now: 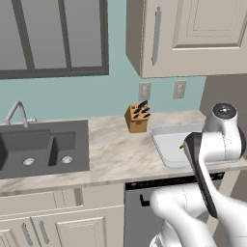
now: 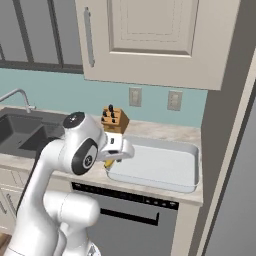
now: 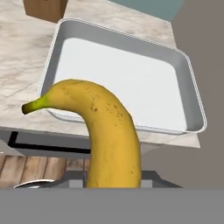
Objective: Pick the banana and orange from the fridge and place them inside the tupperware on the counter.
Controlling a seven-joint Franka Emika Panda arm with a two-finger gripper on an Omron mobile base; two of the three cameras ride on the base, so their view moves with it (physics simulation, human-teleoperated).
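The banana [image 3: 109,131], yellow with a greenish stem tip and brown specks, stands up between my fingers in the hand view, and my gripper [image 2: 113,157] is shut on it. It hangs over the counter's front edge, just short of the near left rim of the tupperware [image 3: 127,41], whose pale floor is bare. From the right base the banana [image 2: 108,163] peeks out below my hand beside the tupperware [image 2: 160,162]. The tupperware [image 1: 171,144] rests on the counter [image 1: 116,149]. The fridge [image 2: 235,200] rises grey at the right. The orange is out of view.
A wooden knife block [image 1: 137,118] stands behind the tray's left corner. The dark sink [image 1: 43,147] with its faucet [image 1: 17,113] lies far left. An upper cabinet [image 2: 150,35] hangs overhead, and the grey dishwasher front [image 2: 135,215] sits below the counter edge.
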